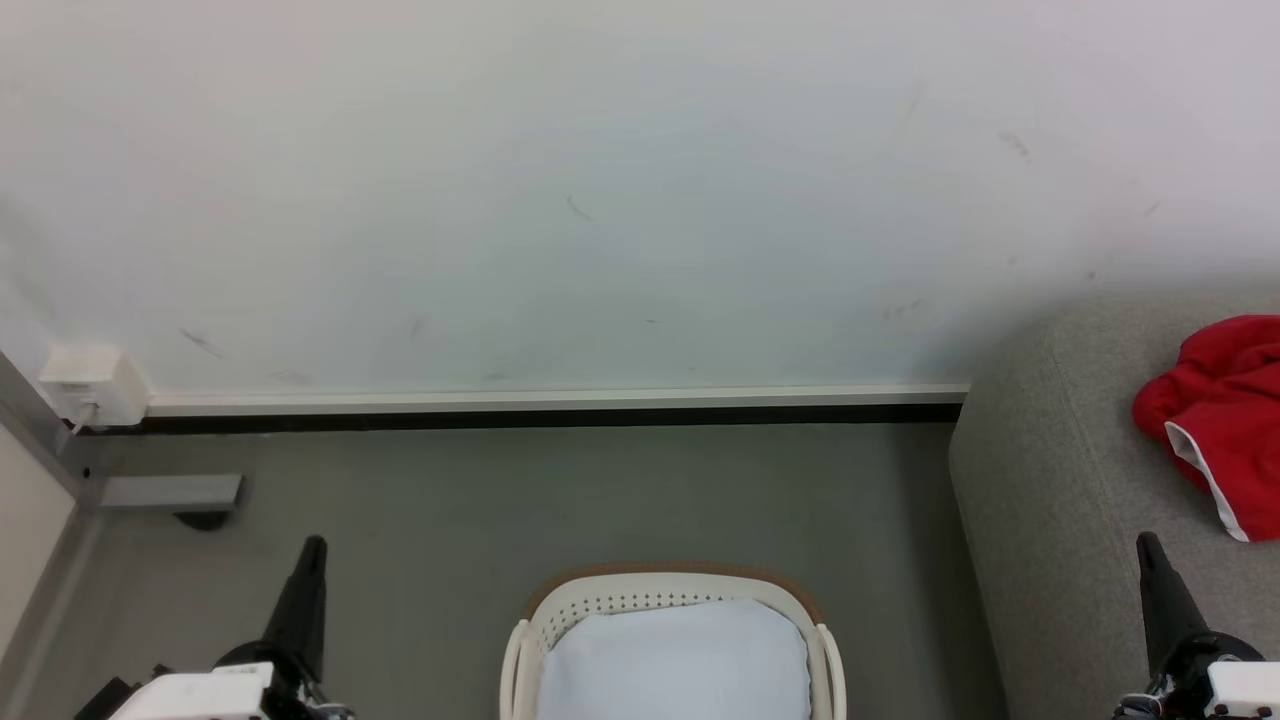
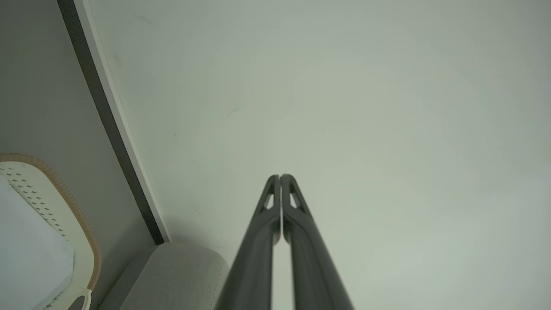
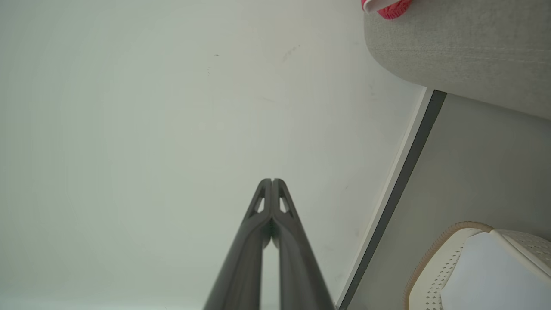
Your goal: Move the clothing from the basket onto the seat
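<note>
A pale scuffed wall [image 1: 600, 200] takes up the upper half of the head view, and a white skirting board [image 1: 550, 398] runs along its foot above the grey floor [image 1: 480, 500]. The seat [image 1: 1050, 480] comes in at 3 o'clock, its rounded grey corner close to the wall. The basket [image 1: 620, 602] stands on the floor at 6 o'clock, its brown rim toward the wall, and a plain pale blue-white cloth [image 1: 680, 660] lies inside it. The clothing [image 1: 1225, 400] is out of the basket: it lies bunched on top of the seat, cut off by the 3 o'clock edge, so its full spread cannot be told. What shows runs lengthwise from about 12 to 5 o'clock, and the white-trimmed hem at its lower end points down toward 5 o'clock. It lies at roughly 1 o'clock from the right gripper [image 3: 272, 181], near it but apart. From the left gripper [image 2: 280, 177] it lies at about 3 o'clock, well apart, with the basket between them. In both wrist views the two dark fingers are pressed together tip to tip with nothing held, pointing at the bare wall. A small white box [image 1: 90, 385] sits on the wall at 9 o'clock.
</note>
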Controlling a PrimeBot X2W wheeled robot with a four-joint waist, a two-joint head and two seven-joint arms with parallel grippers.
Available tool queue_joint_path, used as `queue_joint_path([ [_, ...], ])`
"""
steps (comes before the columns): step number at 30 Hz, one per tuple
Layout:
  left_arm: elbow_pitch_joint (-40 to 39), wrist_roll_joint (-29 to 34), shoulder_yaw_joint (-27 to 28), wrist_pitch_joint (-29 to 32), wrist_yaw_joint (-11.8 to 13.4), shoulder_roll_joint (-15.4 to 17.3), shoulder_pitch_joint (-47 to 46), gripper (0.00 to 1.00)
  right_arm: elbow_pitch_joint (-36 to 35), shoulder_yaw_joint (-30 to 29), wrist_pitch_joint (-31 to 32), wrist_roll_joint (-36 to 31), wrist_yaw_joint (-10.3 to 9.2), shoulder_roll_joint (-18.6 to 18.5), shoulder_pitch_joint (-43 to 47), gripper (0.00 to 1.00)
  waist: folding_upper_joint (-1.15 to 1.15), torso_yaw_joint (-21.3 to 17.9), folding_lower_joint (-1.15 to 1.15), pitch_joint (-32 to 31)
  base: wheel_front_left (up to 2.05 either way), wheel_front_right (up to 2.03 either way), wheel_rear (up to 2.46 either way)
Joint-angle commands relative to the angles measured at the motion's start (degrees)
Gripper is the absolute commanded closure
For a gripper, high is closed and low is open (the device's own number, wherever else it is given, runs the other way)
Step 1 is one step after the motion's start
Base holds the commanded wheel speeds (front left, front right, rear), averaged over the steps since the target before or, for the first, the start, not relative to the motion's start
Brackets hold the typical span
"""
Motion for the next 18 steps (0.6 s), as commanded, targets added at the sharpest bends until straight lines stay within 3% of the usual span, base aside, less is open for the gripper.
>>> queue_joint_path([
  [1,-0.19,-0.77,0.08,0.21,-0.24,0.40,-0.46,1.00,-0.25,-0.26,-0.04,-0.45,-0.10,0.07,-0.70,1.00,0.00,0.00,0.00,0.00,0.00,0.00,0.00],
  [18,-0.19,-0.77,0.07,0.21,-0.24,0.40,-0.46,1.00,-0.24,-0.32,0.05,-0.49,-0.10,0.12,-0.71,1.00,0.00,0.00,0.00,0.00,0.00,0.00,0.00],
])
